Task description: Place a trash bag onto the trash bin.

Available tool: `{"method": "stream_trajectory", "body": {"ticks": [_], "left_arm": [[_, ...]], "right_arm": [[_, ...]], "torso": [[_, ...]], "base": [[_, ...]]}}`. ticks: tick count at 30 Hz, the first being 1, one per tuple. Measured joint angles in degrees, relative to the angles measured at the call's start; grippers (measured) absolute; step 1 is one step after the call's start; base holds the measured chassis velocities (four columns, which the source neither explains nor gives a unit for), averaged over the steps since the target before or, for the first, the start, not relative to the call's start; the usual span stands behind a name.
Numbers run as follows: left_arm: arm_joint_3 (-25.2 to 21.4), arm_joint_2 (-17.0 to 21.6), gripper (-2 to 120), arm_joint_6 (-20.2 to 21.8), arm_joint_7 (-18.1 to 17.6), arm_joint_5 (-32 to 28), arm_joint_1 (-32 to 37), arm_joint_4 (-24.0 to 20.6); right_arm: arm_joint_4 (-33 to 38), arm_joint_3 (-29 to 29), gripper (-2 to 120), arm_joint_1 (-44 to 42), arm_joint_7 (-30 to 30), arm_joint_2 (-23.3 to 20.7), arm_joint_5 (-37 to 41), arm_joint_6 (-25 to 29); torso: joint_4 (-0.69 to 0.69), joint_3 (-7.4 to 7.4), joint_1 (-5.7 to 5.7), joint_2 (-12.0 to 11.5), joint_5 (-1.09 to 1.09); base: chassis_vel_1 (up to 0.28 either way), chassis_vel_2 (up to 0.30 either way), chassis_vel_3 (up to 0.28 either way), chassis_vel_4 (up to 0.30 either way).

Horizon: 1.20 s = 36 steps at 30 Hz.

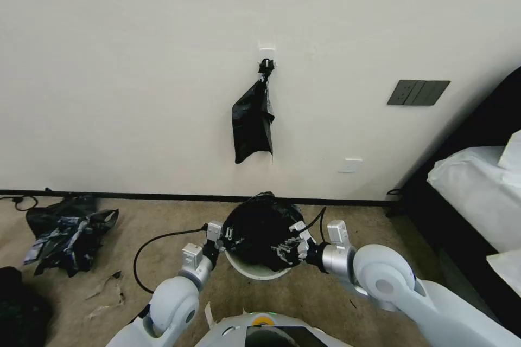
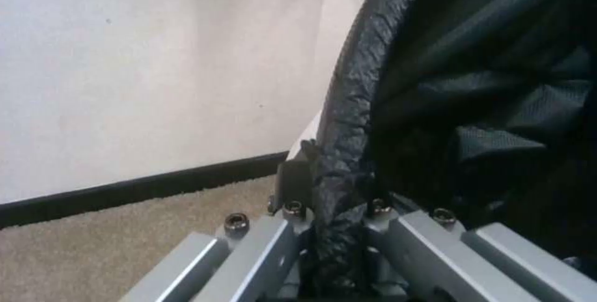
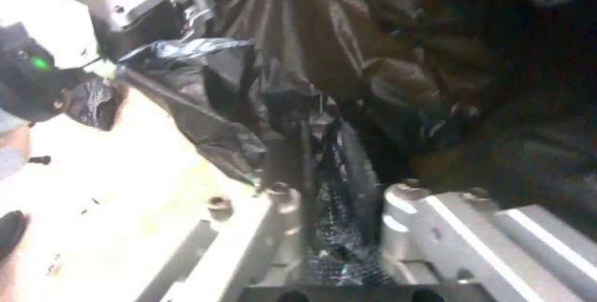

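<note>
Head view: the bag [image 1: 260,227] is sitting over the bin [image 1: 255,268], stretched between the left end effector [image 1: 227,236] and right end effector [image 1: 286,249] to spread its mouth.
Left wrist: end effector [image 2: 336,227] is clenching the bag's [image 2: 354,106] rolled hem beside the bin.
Right wrist: end effector [image 3: 333,199] is pinching a bag [image 3: 348,87] fold.

Wall hook [image 1: 266,63]: holds a hanging black bag [image 1: 253,127].
Carpet, left: crumpled black plastic pile [image 1: 69,232].
Wall, right: dark switch panel [image 1: 418,92].
Far right: bed [image 1: 477,190].
</note>
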Motion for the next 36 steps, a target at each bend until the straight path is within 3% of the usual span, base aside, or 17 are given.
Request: {"method": "stream_trajectory", "body": {"ticks": [4, 8, 13, 17, 20, 24, 26, 36], "left_arm": [[0.08, -0.33, 0, 0.13, -0.5, -0.73, -0.29, 0.33], [0.15, -0.82, 0, 1.2, -2.28, -3.46, -0.7, 0.43], [0.38, -1.54, 0, 4.02, -6.25, -9.51, -2.29, 0.58], [-0.15, -2.02, 0, 6.93, -9.9, -15.95, -4.24, 0.62], [-1.8, -1.68, 0, 10.76, -13.5, -21.95, -5.69, 0.33], [-3.36, -0.9, 0, 12.28, -14.6, -25.71, -5.91, -0.13], [-4.91, -0.31, 0, 14.03, -15.84, -30.5, -6.26, -0.74], [-7.74, 0.83, 0, 15.81, -18.12, -37.32, -8.3, -0.65]], "right_arm": [[0.64, 0.49, 0, -0.66, -0.3, 0.02, -0.14, 0.02], [1.89, 2.15, 0, -2.41, -2.17, -0.14, -1.77, 0.5], [4.07, 3.24, 0, -4.56, -7.33, -0.58, -8.26, 4.97], [5.94, 2.98, 0, -6.7, -12.37, -1.33, -16.98, 9.51], [6.46, 2.01, 0, -9.08, -18.53, -2.94, -28.24, 14.0], [6.48, 1.37, 0, -10.11, -21.38, -4.24, -32.03, 15.42], [5.96, 0.93, 0, -10.53, -23.34, -5.15, -35.66, 16.86], [2.65, 0.91, 0, -13.37, -25.96, -6.5, -40.81, 19.86]], "torso": [[0.0, 0.0, 0.0, 0.0, 0.0], [0.0, 0.0, 0.0, 0.0, 0.0], [0.01, 0.0, 0.0, 0.0, 0.0], [0.0, 0.0, 0.0, 0.0, -0.01], [-0.01, 0.0, 0.0, 0.0, -0.01], [0.0, 0.0, 0.0, 0.0, 0.0], [0.01, 0.0, 0.0, 0.0, -0.01], [0.01, 0.0, 0.0, 0.0, 0.0]], "base": [[0.0, 0.0, 0.0, 0.0], [0.0, 0.0, 0.0, 0.0], [0.0, 0.0, 0.0, 0.0], [0.0, 0.0, 0.0, 0.0], [0.0, 0.0, 0.0, 0.0], [0.0, 0.0, 0.0, 0.0], [0.0, 0.0, 0.0, 0.0], [0.0, 0.0, 0.0, 0.0]]}}
